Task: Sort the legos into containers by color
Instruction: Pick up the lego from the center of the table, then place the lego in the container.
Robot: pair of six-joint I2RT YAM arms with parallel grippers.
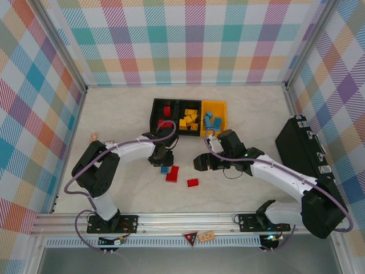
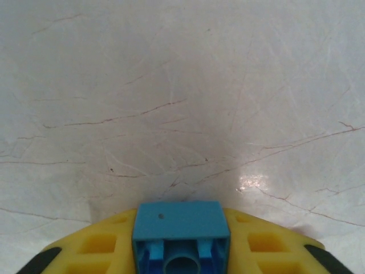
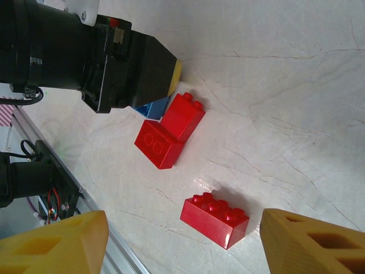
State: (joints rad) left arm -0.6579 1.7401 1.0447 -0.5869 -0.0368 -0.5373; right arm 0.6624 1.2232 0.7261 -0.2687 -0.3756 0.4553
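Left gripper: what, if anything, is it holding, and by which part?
A small blue plastic lego brick, pinched by its two opposite sides in the left gripper.

The overhead view looks down on the white marbled table [image 1: 114,114]. Both close wrist views share a blue studded brick [image 2: 181,228].

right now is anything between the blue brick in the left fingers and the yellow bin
Partly: the right arm sits just in front of the yellow bin, crowding the straight path from the blue brick. Nothing else visible lies between them.
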